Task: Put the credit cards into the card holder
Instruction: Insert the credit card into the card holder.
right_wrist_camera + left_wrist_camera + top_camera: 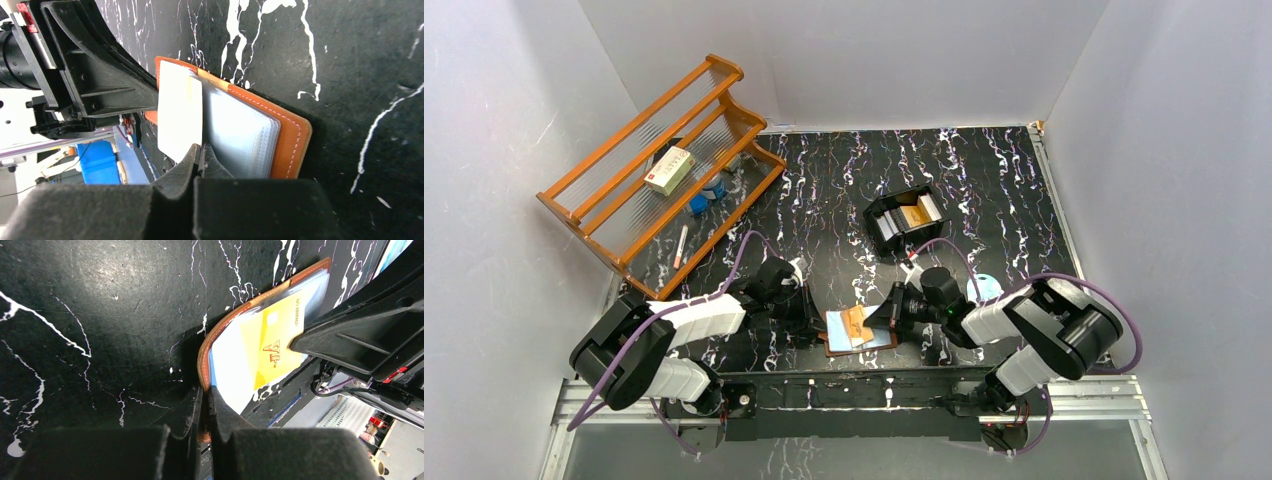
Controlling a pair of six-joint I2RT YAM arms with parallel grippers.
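Two sets of jaws, both engaged on one open wallet; black, white-veined tabletop (824, 190).

1. Wooden rack (724, 72). Orange-brown, slatted, standing tilted well beyond and to the left of the left jaws. It carries a pale oblong box (669, 168). A pen (681, 245) lies at its lower rail.

2. Left jaws (812, 318) (205, 395). Closed, pinching the stitched brown leather edge of the card holder, which runs up between the two fingertips and curves away beyond them.

3. Card holder (874, 338) (220, 335) (292, 140). Brown leather, lying open on the tabletop between the two sets of jaws. Pale blue clear sleeves face up. Its left edge is in the left jaws; the right jaws reach over its right side.

4. Orange-gold credit card (856, 320) (277, 340) (180, 110). Lies over the sleeves, directly ahead of the right jaws' tips. Embossed lettering shows in the left wrist view. It reads pale, nearly white, in the right wrist view. Whether it is already inside a sleeve cannot be told.

5. Right jaws (886, 315) (201, 150). Closed tight on the near edge of the orange-gold credit card, tips meeting over the sleeves.

6. Black tray (872, 218). Open-topped, well beyond the right jaws, holding further credit cards (916, 213) stood on edge.

7. Pale blue disc (986, 288). Just behind the right jaws, partly hidden by the arm.
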